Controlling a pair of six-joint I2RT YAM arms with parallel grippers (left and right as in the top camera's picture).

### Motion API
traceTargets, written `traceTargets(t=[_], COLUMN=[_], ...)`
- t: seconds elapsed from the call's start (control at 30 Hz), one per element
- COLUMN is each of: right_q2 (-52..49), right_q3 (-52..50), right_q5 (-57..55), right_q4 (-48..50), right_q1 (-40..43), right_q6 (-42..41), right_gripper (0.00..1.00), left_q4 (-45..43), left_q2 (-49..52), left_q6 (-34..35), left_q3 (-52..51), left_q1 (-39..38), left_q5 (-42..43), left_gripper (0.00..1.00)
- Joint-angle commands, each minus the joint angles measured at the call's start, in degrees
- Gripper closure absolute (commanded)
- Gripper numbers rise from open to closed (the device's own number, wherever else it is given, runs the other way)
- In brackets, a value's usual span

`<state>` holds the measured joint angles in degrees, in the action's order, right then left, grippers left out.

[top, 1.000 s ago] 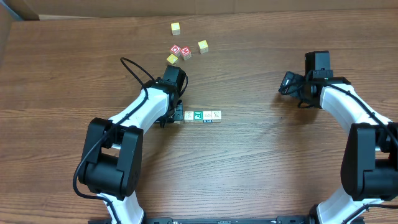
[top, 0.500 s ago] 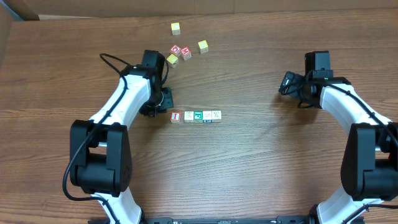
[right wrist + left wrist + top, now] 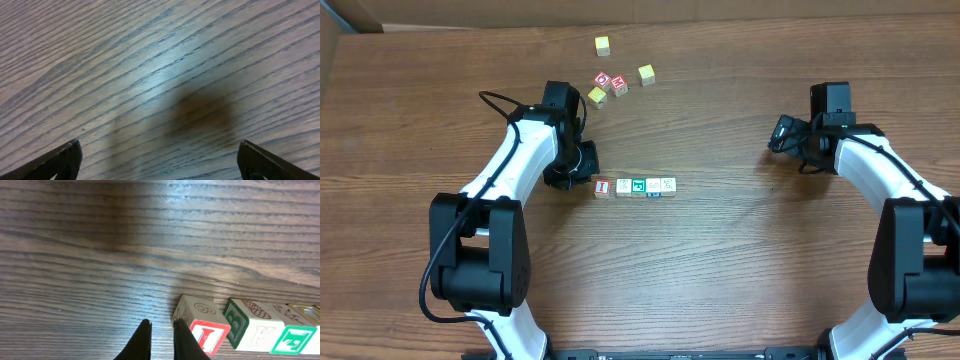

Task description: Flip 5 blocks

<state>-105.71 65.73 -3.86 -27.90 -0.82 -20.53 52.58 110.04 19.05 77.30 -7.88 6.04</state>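
Overhead view shows a brown wooden counter (image 3: 720,260) with a strong grain that runs left to right, and behind its far edge there is a pale tan strip (image 3: 720,8); what it is I cannot tell. The 5 blocks (image 3: 636,186) lie in 1 straight row near the middle of the counter, side by side, with whitish faces and red or green prints. The left gripper (image 3: 578,172) is just beside the left end of this row, a little toward the far side. In the left wrist view the left gripper (image 3: 161,326) has its 2 dark fingers almost together, closed on nothing, with bare wood under them. The end block (image 3: 210,332), which has a red letter I on top, sits directly to the right of the fingers; whether the nearer finger touches it I cannot tell. The right gripper (image 3: 782,133) is well apart from the row, over the right part of the counter. In the right wrist view the right gripper (image 3: 159,150) stands wide open above bare wood. Farther back, 3 yellow cubes (image 3: 646,74) and 2 red cubes (image 3: 612,83) lie scattered.
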Motion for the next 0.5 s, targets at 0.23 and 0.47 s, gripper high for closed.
traceTargets(t=[0.23, 0.47], right_q2=[-0.2, -0.2], right_q3=[1.0, 1.0], right_q5=[-0.6, -0.6], right_q4=[0.3, 0.3], right_q1=[0.2, 0.2], right_q6=[0.4, 0.4], right_gripper=[0.00, 0.00], left_q4=[-2.5, -4.4], left_q2=[0.2, 0.2], left_q6=[-1.3, -1.0], left_q3=[-3.8, -5.6], left_q1=[-0.5, -0.5], left_q5=[-0.7, 2.0], left_gripper=[0.92, 0.92])
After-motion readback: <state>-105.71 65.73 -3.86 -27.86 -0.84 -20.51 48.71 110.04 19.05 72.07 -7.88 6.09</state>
